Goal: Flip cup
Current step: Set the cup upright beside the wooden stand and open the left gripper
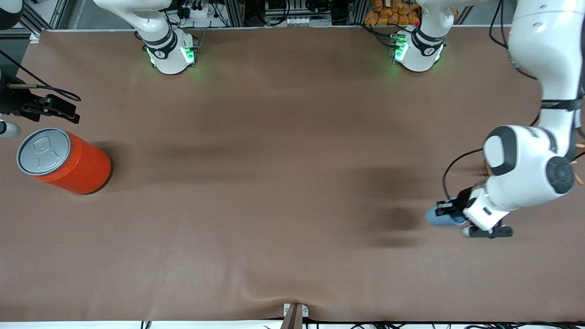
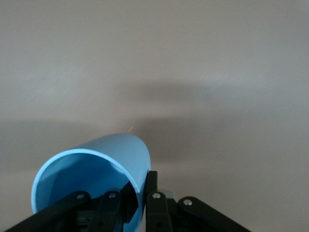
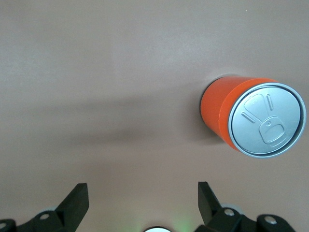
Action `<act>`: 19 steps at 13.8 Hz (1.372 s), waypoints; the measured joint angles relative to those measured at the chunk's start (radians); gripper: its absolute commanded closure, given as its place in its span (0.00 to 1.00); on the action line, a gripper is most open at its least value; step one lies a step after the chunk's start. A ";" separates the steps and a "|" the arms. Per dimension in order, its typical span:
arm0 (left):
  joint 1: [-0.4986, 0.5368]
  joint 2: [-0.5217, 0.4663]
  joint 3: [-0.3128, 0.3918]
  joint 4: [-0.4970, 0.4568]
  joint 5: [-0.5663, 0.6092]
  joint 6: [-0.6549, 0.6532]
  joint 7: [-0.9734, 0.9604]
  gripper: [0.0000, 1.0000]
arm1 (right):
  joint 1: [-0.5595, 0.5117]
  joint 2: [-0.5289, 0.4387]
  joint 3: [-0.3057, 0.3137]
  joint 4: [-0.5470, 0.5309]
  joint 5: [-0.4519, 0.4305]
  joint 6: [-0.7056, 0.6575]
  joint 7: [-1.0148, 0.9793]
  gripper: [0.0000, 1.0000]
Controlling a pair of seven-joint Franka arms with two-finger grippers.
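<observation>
The cup is small and light blue, held roughly upright, mouth up, above the brown table near the left arm's end. In the left wrist view the cup shows its darker blue inside. My left gripper is shut on the cup's wall at the rim, with one finger inside and the other finger outside; its grip point shows in the left wrist view. My right gripper is open and empty, over the table beside the orange can at the right arm's end, and it waits there. Its fingers stand wide apart in the right wrist view.
A big orange can with a grey lid stands upright near the right arm's end; it also shows in the right wrist view. The brown table cover spreads between the can and the cup. A metal bracket sits at the front edge.
</observation>
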State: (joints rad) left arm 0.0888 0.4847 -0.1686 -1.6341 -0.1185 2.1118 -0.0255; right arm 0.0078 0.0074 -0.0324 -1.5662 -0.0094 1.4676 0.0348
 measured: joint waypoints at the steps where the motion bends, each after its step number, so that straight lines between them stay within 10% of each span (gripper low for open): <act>1: 0.003 -0.034 0.000 -0.056 0.005 0.012 0.000 1.00 | 0.000 0.000 0.000 0.000 0.000 0.000 0.000 0.00; 6: -0.009 -0.168 -0.005 -0.343 0.053 0.137 -0.037 1.00 | 0.000 0.000 0.000 0.000 0.000 0.004 0.000 0.00; 12: -0.013 -0.172 -0.010 -0.460 0.124 0.208 -0.086 0.95 | 0.000 0.000 0.000 0.000 0.000 0.004 0.000 0.00; 14: -0.018 -0.160 -0.014 -0.463 0.125 0.214 -0.089 0.01 | 0.000 0.001 0.001 0.000 0.000 0.004 0.000 0.00; 19: -0.015 -0.176 -0.013 -0.376 0.125 0.120 -0.089 0.00 | 0.000 0.001 0.002 0.000 0.000 0.028 0.000 0.00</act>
State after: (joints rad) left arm 0.0734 0.3086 -0.1813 -2.0098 0.0068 2.2314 -0.1147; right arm 0.0078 0.0082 -0.0307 -1.5658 -0.0094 1.4952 0.0348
